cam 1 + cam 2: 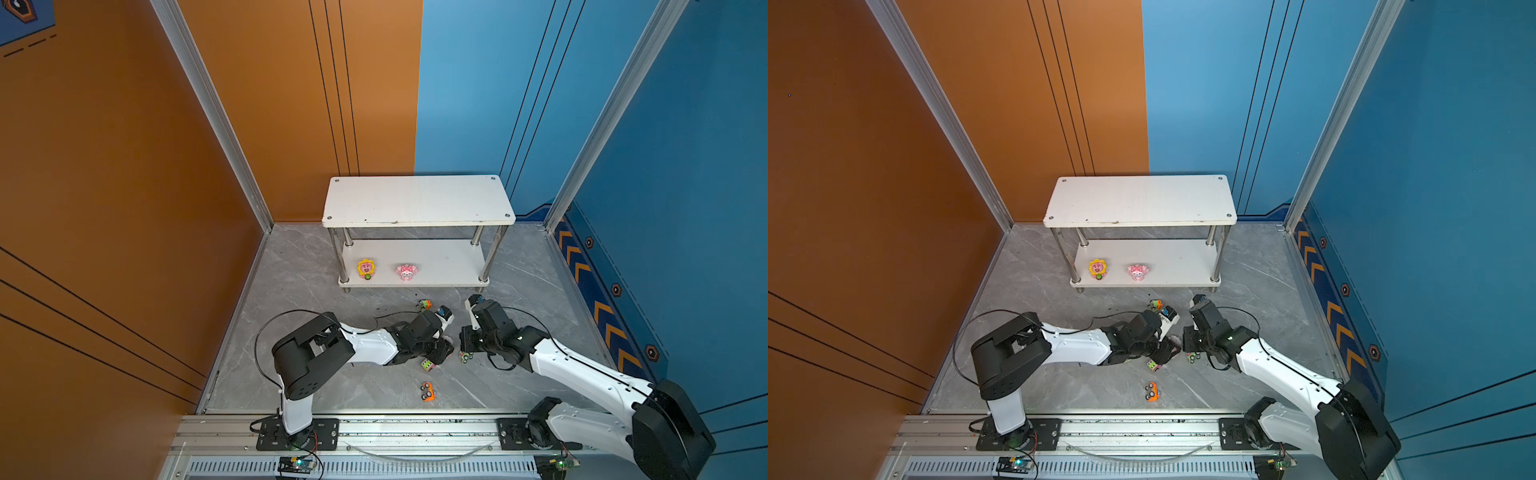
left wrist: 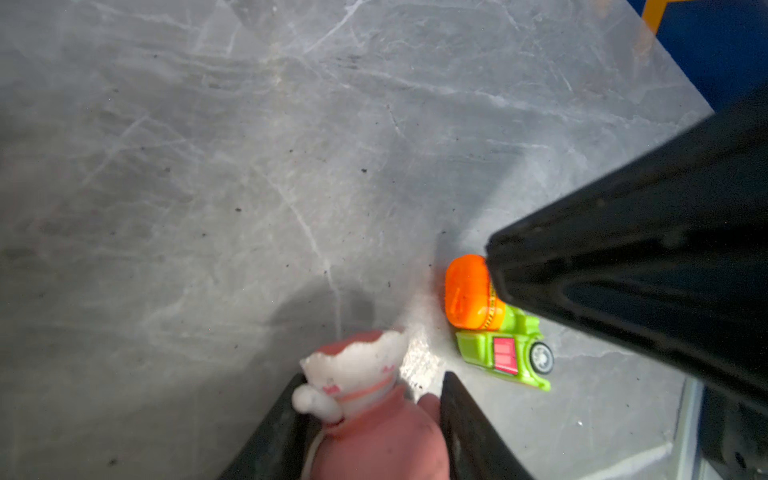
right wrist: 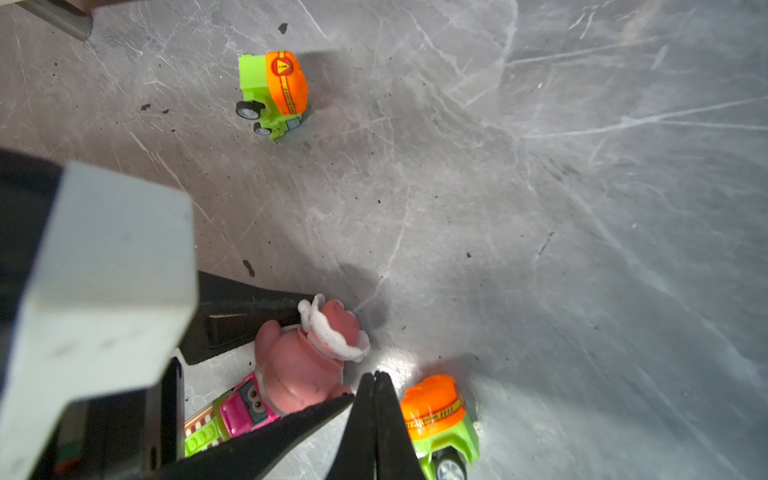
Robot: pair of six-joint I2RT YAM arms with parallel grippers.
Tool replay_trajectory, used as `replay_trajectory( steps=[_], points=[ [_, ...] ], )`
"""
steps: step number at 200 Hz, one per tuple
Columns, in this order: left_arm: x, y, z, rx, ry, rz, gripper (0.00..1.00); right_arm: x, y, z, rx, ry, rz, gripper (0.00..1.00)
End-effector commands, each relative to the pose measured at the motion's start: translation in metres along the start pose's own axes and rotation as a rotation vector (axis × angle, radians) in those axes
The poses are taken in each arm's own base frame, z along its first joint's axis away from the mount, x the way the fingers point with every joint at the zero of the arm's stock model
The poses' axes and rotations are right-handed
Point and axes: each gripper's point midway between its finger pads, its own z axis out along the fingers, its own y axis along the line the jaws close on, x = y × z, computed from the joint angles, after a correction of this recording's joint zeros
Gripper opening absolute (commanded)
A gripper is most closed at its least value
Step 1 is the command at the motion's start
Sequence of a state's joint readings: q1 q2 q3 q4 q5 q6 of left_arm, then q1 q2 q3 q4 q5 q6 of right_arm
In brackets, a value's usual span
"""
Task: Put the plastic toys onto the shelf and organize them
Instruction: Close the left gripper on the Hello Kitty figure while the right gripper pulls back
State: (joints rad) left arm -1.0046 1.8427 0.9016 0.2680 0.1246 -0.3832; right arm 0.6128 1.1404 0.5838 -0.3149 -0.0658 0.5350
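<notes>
Saw only the sunflower figurine (image 1: 366,268) and pale pink figurine (image 1: 406,272) on the shelf (image 1: 415,199), left gripper (image 2: 372,378) open around a white-collared figurine (image 3: 299,365), right gripper (image 3: 376,380) closed empty, four cars (image 1: 428,391) left.

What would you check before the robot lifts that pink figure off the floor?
1. Jaws of the left gripper on both sides of the pink figurine: ok.
2. Grip firm enough to lift: cannot tell.
3. The pink car clear of the figurine: not ok, it lies right against it and might get dragged.
4. The right gripper out of the way: not ok, its shut tips sit close beside the left one.
5. Room on the shelf: ok, the lower board holds only a sunflower figurine and a bow figurine.
</notes>
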Motion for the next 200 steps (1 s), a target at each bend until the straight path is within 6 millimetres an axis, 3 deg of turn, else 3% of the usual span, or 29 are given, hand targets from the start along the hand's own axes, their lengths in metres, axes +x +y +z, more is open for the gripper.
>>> replay_trajectory(
  steps=[1, 14, 41, 65, 167, 200],
  points=[
    [0.018, 0.006, 0.005, -0.013, 0.081, -0.004, 0.46, 0.004, -0.01, -0.003, 0.036, 0.002, -0.007, 0.06],
    [0.018, 0.005, 0.004, -0.011, 0.084, -0.008, 0.49, 0.003, -0.01, -0.004, 0.038, 0.001, -0.01, 0.06],
    [0.018, 0.004, 0.002, -0.015, 0.091, -0.008, 0.72, 0.003, -0.011, -0.005, 0.038, 0.0, -0.011, 0.06],
    [0.026, 0.006, 0.001, -0.034, 0.107, -0.005, 0.77, 0.001, -0.01, -0.006, 0.034, -0.005, -0.011, 0.07],
    [0.056, 0.041, 0.005, -0.2, 0.185, -0.025, 0.76, 0.003, -0.013, -0.004, 0.041, -0.001, -0.007, 0.08],
    [0.064, 0.037, 0.004, -0.197, 0.203, -0.016, 0.77, 0.002, -0.012, -0.003, 0.04, 0.002, -0.007, 0.09]
  ],
)
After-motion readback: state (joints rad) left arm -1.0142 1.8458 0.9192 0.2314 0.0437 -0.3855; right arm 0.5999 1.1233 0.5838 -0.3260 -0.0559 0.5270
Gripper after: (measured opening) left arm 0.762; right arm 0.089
